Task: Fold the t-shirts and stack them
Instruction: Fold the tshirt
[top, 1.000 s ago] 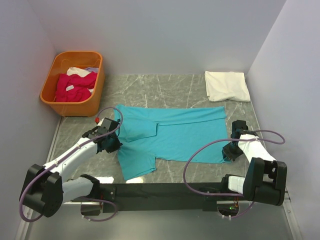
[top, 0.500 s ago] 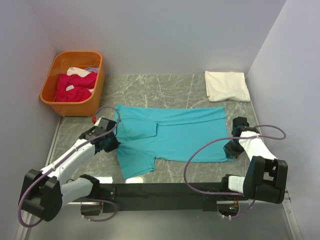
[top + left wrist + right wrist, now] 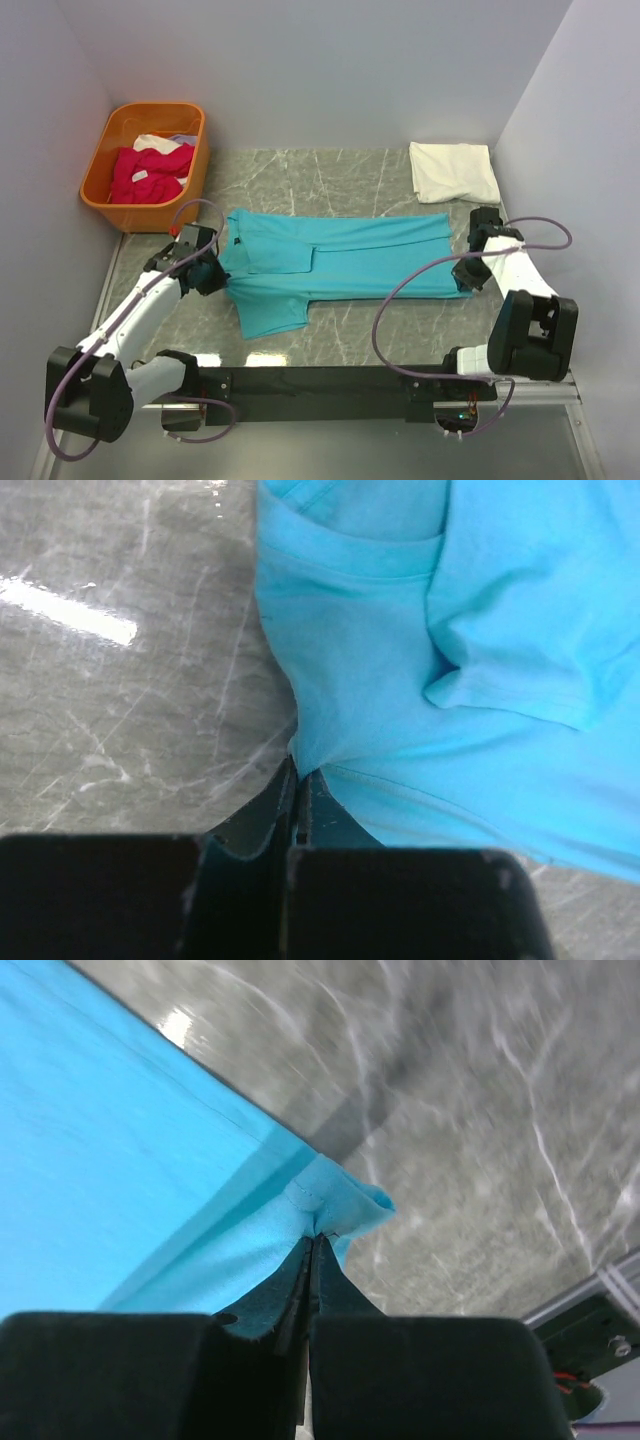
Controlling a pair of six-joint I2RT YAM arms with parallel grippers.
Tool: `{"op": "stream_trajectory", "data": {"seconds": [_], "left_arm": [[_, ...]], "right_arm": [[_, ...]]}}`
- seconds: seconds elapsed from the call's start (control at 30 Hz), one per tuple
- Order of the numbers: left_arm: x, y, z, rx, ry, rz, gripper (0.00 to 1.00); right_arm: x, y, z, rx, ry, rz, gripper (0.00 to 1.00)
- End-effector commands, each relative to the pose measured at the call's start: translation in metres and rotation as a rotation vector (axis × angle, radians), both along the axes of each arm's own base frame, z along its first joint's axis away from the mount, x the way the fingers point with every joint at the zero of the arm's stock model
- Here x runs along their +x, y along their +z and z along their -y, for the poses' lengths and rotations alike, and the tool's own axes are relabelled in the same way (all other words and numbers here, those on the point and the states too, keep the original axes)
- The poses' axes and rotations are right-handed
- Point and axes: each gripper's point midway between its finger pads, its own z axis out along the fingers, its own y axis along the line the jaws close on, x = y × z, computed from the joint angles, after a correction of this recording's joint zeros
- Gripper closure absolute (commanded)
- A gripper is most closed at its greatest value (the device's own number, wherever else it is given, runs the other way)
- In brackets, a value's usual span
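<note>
On the grey table [image 3: 330,180], the teal shirt [image 3: 340,265] lies spread sideways, collar to the left and hem to the right. The left gripper [image 3: 213,278] is closed on its left edge below the collar. The right gripper [image 3: 467,283] is pinched shut on the near hem corner, which bunches between the fingers.

The step looks like a lengthwise fold. To do it well, both arms should rise together and keep the cloth lightly taut between them. They can then carry the near edge over to meet the far one, tucking in the near sleeve that sticks out.

The tabletop is glossy and marble-veined, so cloth will likely slide on it. Pale walls close in three sides. A folded white shirt [image 3: 455,170] sits at the far right corner. An orange basket [image 3: 110,195] at the far left holds pink shirts [image 3: 150,172].
</note>
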Motion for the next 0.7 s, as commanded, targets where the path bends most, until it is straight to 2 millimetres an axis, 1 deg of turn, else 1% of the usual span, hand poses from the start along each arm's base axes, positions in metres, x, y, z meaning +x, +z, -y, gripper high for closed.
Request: {"op": "stream_trajectory", "data": {"seconds": [0.0,0.07,0.13,0.17,0.2,0.27,0.3,0.33,0.4,0.43,0.5,0.53,0.67], "left_arm": [[0.009,0.014,-0.001,0.009,-0.043,-0.002,0.99],[0.014,0.019,0.0,0.009,-0.054,-0.002,0.99],[0.017,0.02,0.001,0.011,-0.059,-0.014,0.99],[0.021,0.024,0.0,0.012,-0.062,-0.008,0.99],[0.023,0.022,0.0,0.018,-0.065,-0.023,0.99],[0.029,0.026,-0.001,0.025,-0.069,-0.021,0.99],[0.03,0.022,-0.001,0.027,-0.073,-0.034,0.99],[0.034,0.025,-0.001,0.032,-0.081,-0.028,0.99],[0.037,0.022,-0.004,0.043,-0.077,-0.048,0.99],[0.04,0.023,-0.005,0.048,-0.077,-0.048,0.99],[0.043,0.019,-0.006,0.055,-0.071,-0.059,0.99],[0.044,0.018,-0.007,0.055,-0.072,-0.063,0.99],[0.045,0.008,-0.007,0.055,-0.069,-0.092,0.99]], "right_arm": [[0.025,0.012,0.011,-0.059,0.067,0.025,1.0],[0.037,0.012,0.01,-0.048,0.091,0.03,1.0],[0.047,0.011,0.007,-0.045,0.11,0.036,1.0],[0.054,0.011,0.006,-0.044,0.124,0.037,1.0],[0.06,0.01,0.005,-0.043,0.133,0.046,1.0],[0.072,0.009,0.003,-0.047,0.153,0.045,1.0],[0.077,0.009,0.003,-0.048,0.158,0.052,1.0],[0.086,0.012,0.003,-0.05,0.163,0.07,1.0],[0.094,0.009,0.006,-0.06,0.169,0.063,1.0],[0.102,0.014,0.009,-0.074,0.168,0.076,1.0],[0.111,0.012,0.008,-0.062,0.178,0.084,1.0],[0.118,0.015,0.007,-0.057,0.182,0.1,1.0],[0.132,0.007,0.003,-0.034,0.196,0.096,1.0]]}}
